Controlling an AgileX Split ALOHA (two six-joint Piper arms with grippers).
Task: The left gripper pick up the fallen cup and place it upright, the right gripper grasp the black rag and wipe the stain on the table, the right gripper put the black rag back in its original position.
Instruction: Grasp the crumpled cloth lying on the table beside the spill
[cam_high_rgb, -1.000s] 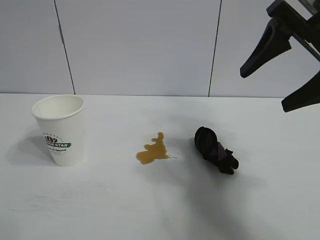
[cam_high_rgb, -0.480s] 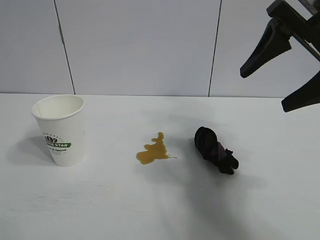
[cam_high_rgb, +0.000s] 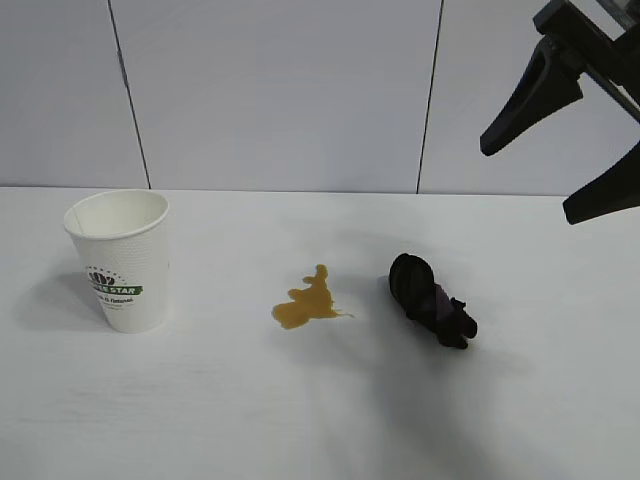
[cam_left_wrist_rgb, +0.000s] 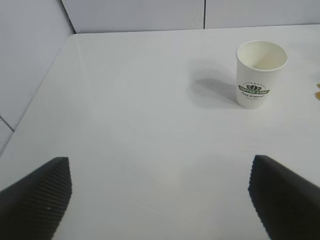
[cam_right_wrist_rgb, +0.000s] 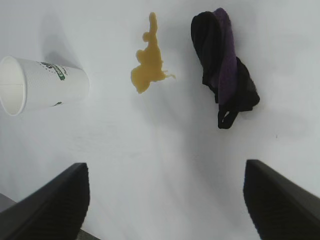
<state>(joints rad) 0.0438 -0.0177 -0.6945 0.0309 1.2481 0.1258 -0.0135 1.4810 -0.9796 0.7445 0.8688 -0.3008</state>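
The cup (cam_high_rgb: 122, 259) stands upright on the white desk (cam_high_rgb: 200, 420). The stain (cam_high_rgb: 305, 301) lies between it and the black rag (cam_high_rgb: 432, 300). The right gripper (cam_high_rgb: 560, 150) hangs above the rag, fingers wide apart, holding nothing. The left gripper (cam_left_wrist_rgb: 160, 195) is also wide apart and empty, well apart from the cup.

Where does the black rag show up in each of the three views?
Exterior view: the rag lies on the table right of centre, just right of the stain.
Left wrist view: not in it; only the cup shows, upright.
Right wrist view: the rag is in the upper right part, beside the stain.
Shared landmark: the cup, seen in all three views.
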